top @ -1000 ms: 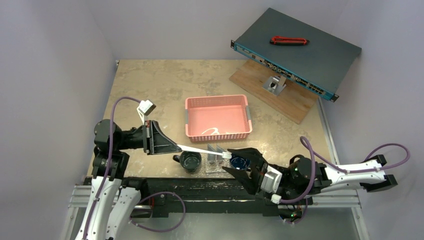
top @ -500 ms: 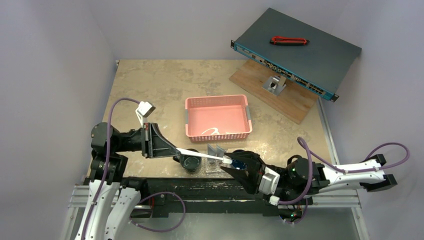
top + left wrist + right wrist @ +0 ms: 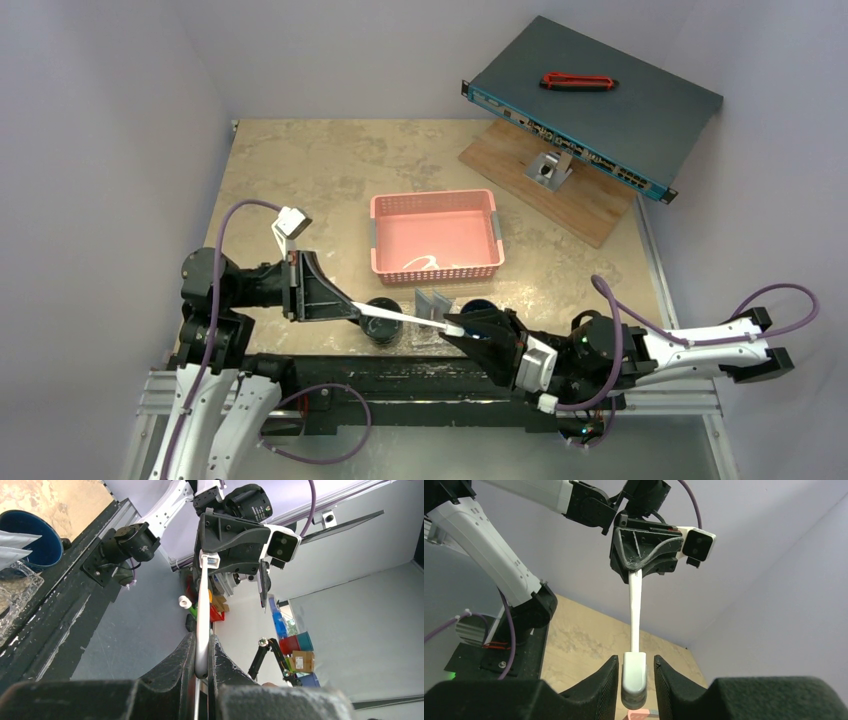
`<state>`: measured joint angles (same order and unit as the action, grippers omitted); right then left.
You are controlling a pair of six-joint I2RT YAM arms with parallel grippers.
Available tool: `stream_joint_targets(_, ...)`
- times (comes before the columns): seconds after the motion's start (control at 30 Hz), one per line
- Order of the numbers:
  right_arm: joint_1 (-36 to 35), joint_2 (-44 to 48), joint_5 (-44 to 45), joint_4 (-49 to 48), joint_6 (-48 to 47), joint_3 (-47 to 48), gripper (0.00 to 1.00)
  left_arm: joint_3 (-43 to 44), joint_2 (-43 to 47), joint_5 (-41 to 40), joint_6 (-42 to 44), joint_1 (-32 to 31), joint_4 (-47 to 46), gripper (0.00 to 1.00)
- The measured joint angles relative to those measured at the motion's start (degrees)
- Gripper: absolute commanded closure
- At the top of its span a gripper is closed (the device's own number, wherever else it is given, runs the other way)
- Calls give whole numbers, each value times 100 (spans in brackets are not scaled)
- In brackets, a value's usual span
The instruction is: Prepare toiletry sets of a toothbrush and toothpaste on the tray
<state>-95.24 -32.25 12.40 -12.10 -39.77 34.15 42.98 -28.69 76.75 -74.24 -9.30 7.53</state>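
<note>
Toothbrush, white: handle tight in left pincer, head loose inside right pincer.

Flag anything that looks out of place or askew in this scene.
The dark grey rack-mount network switch at the far right sits tilted, propped on a small metal bracket over a wooden board. A red and black tool lies loose on its sloped top and might slide off. Nothing else stands out.

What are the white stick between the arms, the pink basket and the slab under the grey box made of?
The toothbrush: smooth, slightly glossy white plastic, by its moulded look. The pink basket: matte plastic, with slotted moulded walls. The slab: probably wood, showing brown grain.
</note>
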Motion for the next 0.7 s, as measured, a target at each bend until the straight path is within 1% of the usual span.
stream_joint_targets(0.07,0,0,-4,-11,13,0,71,0,11,2,15,-20,33,100)
stream_joint_targets(0.13,0,0,-11,-33,20,0,78,0,22,0,35,-22,52,100)
stream_joint_targets(0.17,0,0,-15,-42,31,0,82,0,26,0,37,-22,63,100)
stream_joint_targets(0.27,0,0,-17,-42,33,0,99,2,35,-2,39,-22,81,100)
stream_joint_targets(0.3,0,0,-17,-42,48,0,100,7,37,-2,42,-22,90,100)
stream_joint_targets(0.33,0,0,-17,-44,68,0,100,9,37,0,42,-22,94,97)
stream_joint_targets(0.53,0,-7,-20,-48,103,11,100,129,33,-2,358,-24,426,49)
stream_joint_targets(0.6,0,-28,-17,-39,125,42,100,162,17,-9,507,-24,595,41)
stream_joint_targets(0.7,0,-63,-7,-9,188,105,100,223,-31,-52,780,-24,955,34)
